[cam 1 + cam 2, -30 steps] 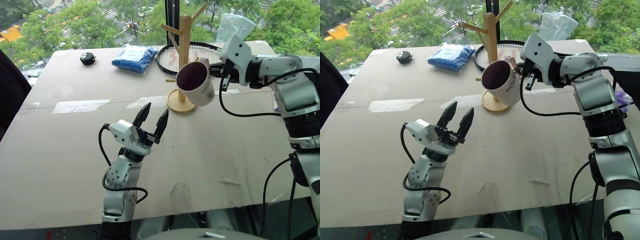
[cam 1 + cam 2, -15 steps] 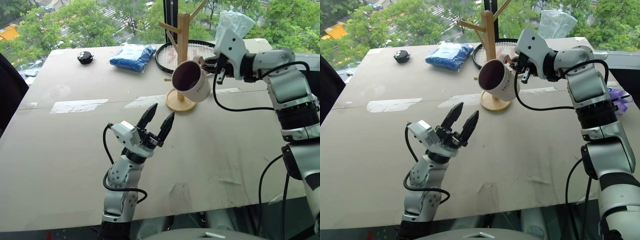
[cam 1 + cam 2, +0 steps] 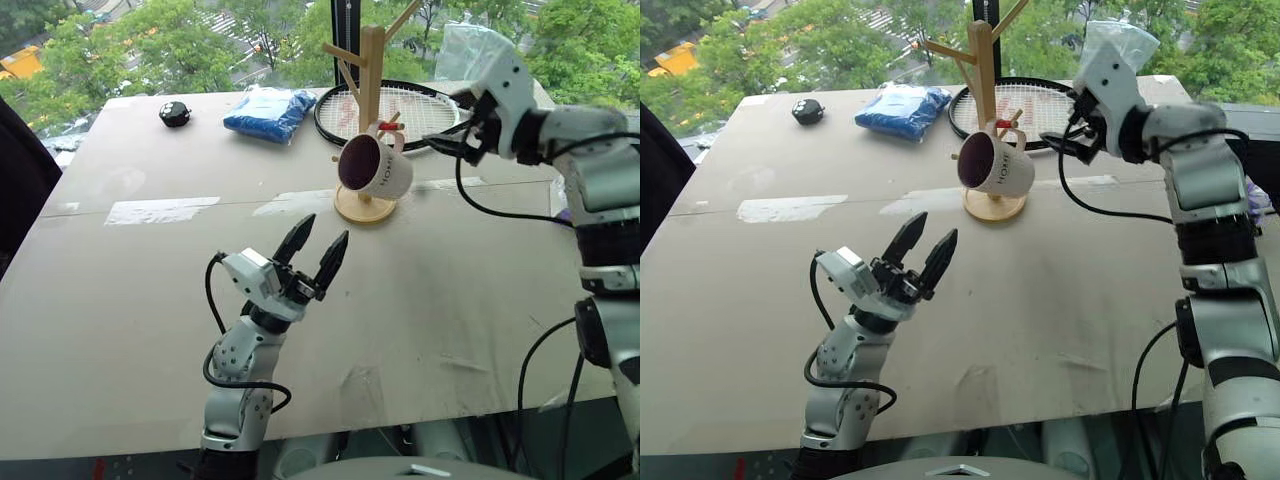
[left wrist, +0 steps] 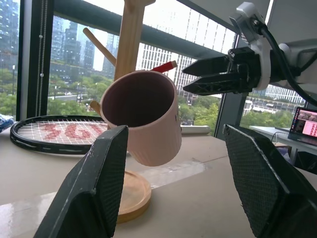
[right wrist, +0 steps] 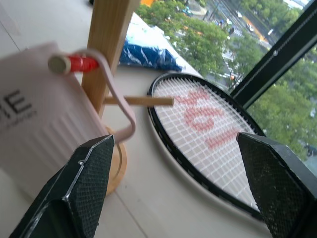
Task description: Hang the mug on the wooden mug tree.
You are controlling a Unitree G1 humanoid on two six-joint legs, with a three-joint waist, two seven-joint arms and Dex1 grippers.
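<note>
mug: we see the cream mug (image 3: 375, 168) hanging by its handle on a red-tipped peg of the wooden mug tree (image 3: 368, 110), mouth tilted toward us, dark lettering on its side.
mug tree: it stands upright on its round base on the surface (image 3: 150, 300), just in front of the tennis racket (image 3: 400, 105).
right tool: our right tool (image 3: 445, 140) hangs just beside the mug, fingers spread wide, gripping nothing, apart from the handle.
left tool: our left tool (image 3: 315, 255) is raised over the near surface, fingers parted, empty.
far edge: a blue packet (image 3: 268, 113) and a small black object (image 3: 175, 116) lie there.
</note>
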